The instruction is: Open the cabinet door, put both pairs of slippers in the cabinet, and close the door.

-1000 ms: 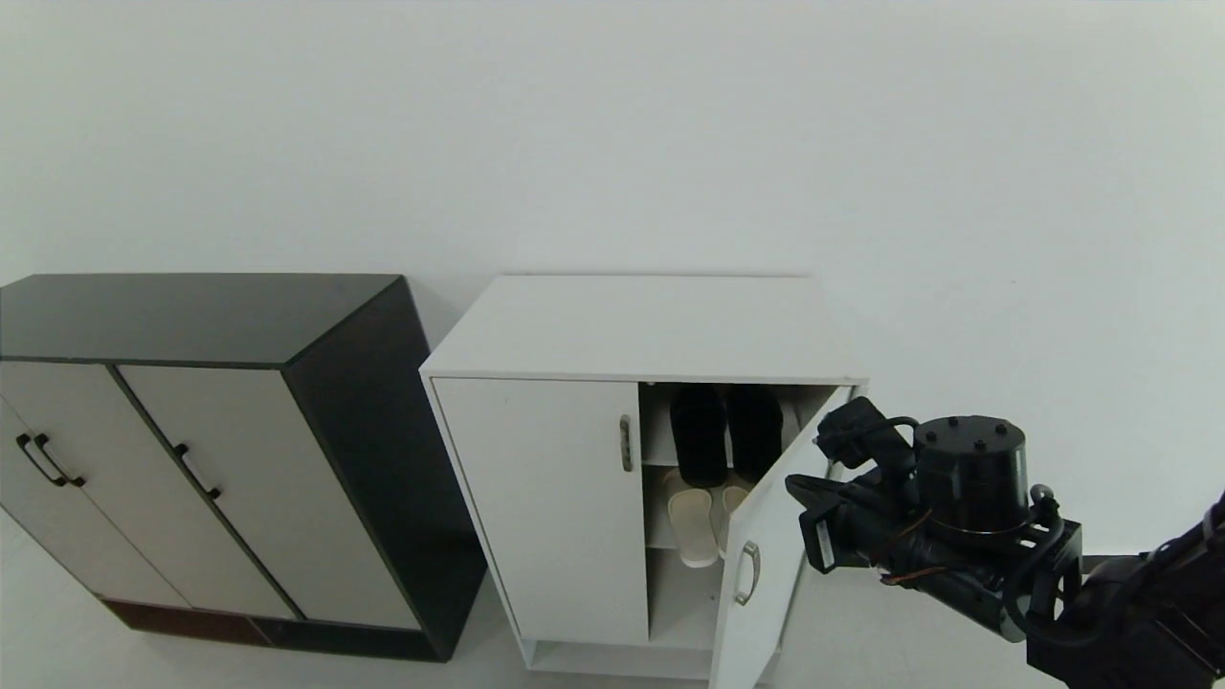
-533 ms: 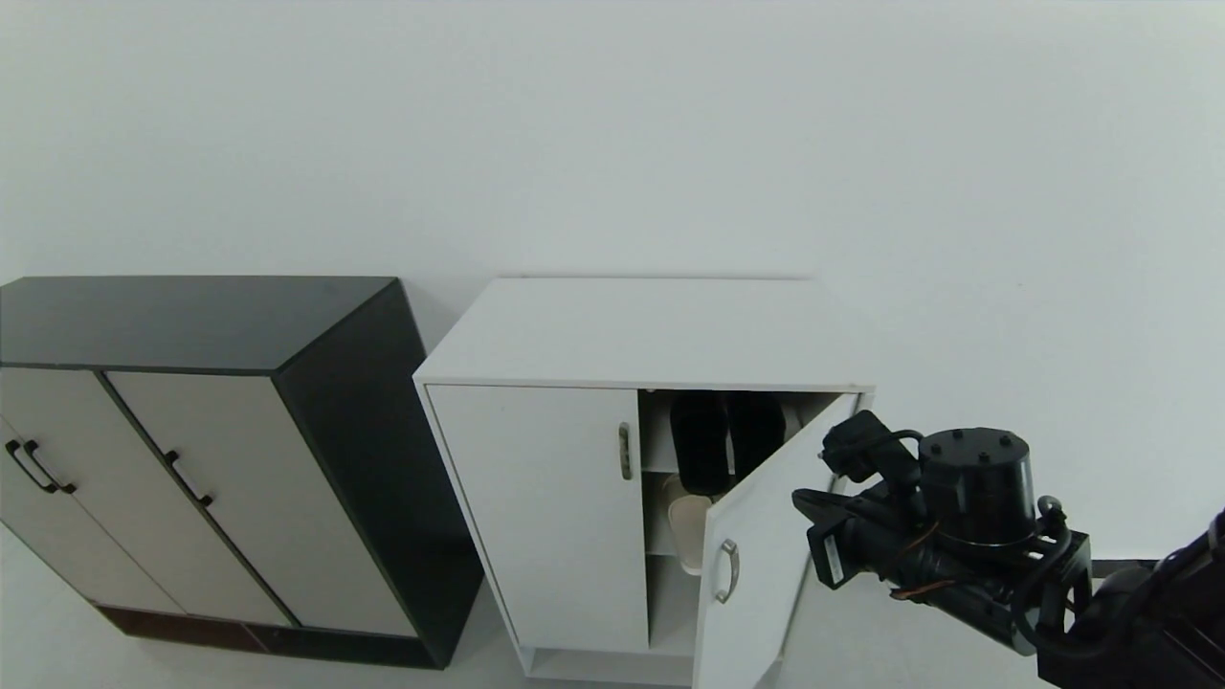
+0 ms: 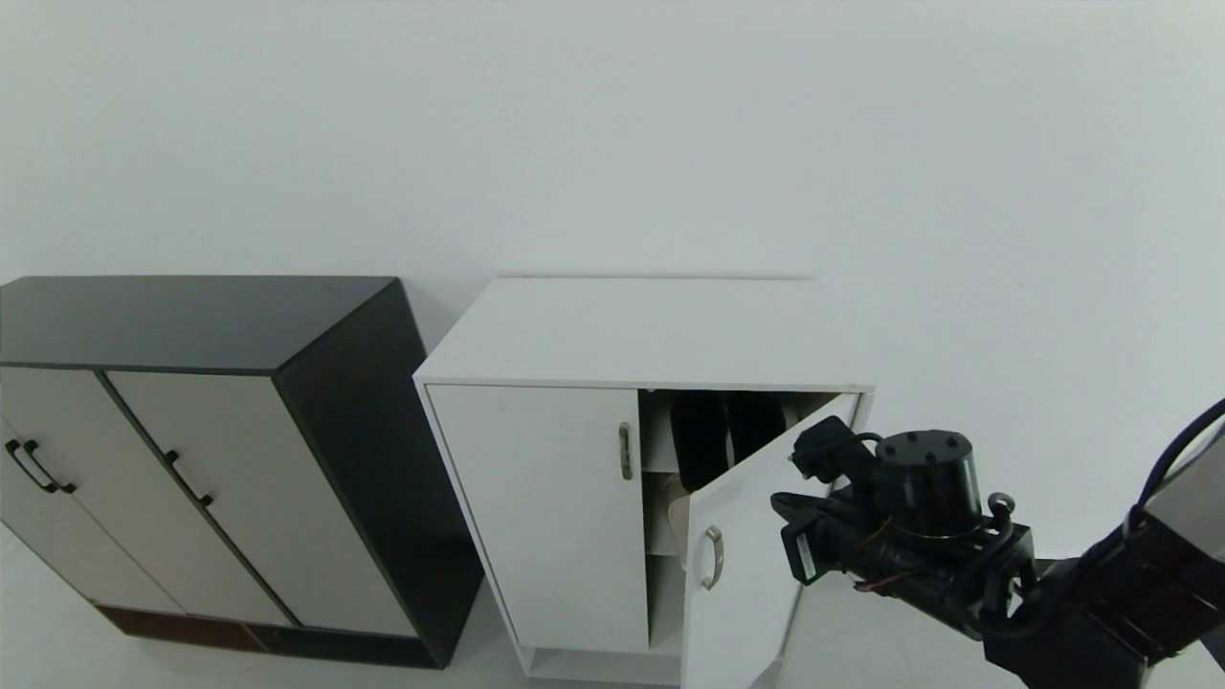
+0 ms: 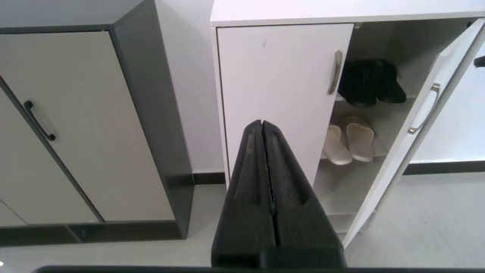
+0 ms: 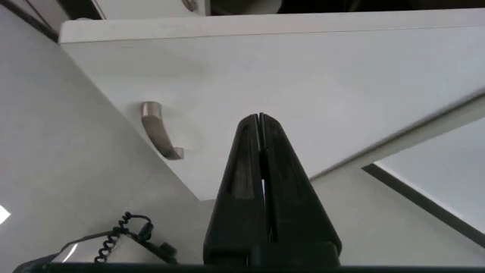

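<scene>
**Now: R gripper (image 5: 261, 120) at cabinet door (image 5: 318, 68)**

R gripper's fingers are pinched together w/ nothing held. Its tip sits at the outer face of the cabinet door, near the handle (image 5: 162, 132); can't tell if it touches. The door hangs partly ajar on the white cabinet (image 3: 632, 330). Inside are black slippers (image 3: 713, 435) up top and pale slippers (image 4: 348, 142) one level down. L gripper (image 4: 261, 125) is likewise pinched together and empty, well back from the cabinet front. Just beside the white cabinet, on its left, stands a dark cabinet (image 3: 191, 321).

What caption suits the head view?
Right hand by the partly open white cabinet door, black slippers inside.
</scene>
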Controlling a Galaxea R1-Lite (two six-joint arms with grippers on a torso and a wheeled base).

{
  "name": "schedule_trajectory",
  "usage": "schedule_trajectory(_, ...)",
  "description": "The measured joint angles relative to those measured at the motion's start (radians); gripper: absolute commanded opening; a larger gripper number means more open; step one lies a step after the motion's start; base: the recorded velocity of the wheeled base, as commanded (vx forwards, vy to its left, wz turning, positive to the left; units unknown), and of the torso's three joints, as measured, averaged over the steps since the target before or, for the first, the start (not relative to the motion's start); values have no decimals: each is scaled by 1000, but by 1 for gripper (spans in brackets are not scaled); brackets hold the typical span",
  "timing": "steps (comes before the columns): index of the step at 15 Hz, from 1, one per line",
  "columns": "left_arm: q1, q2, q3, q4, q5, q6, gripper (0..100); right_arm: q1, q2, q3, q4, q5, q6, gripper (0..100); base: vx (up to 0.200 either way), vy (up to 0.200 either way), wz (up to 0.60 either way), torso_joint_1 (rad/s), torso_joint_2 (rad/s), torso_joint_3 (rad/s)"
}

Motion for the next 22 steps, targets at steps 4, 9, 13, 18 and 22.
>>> schedule_trajectory(4, 0, 0, 0, 0, 0, 0, 0, -3, 64, -69, 0, -1, 1, 0, 0, 0, 0, 0, 0, 0)
schedule_trajectory(9, 0, 0, 0, 0, 0, 0, 0, -22, 137, -181, 0, -1, 1, 0, 0, 0, 0, 0, 0, 0)
schedule_trajectory(13, 0, 0, 0, 0, 0, 0, 0, -43, 197, -271, 0, -1, 1, 0, 0, 0, 0, 0, 0, 0)
schedule_trajectory(18, 0, 0, 0, 0, 0, -1, 0, -56, 260, -369, 0, -1, 0, 0, 0, 0, 0, 0, 0, 0)
schedule_trajectory(22, 0, 0, 0, 0, 0, -1, 0, -59, 300, -433, 2, -2, 0, 0, 0, 0, 0, 0, 0, 0)
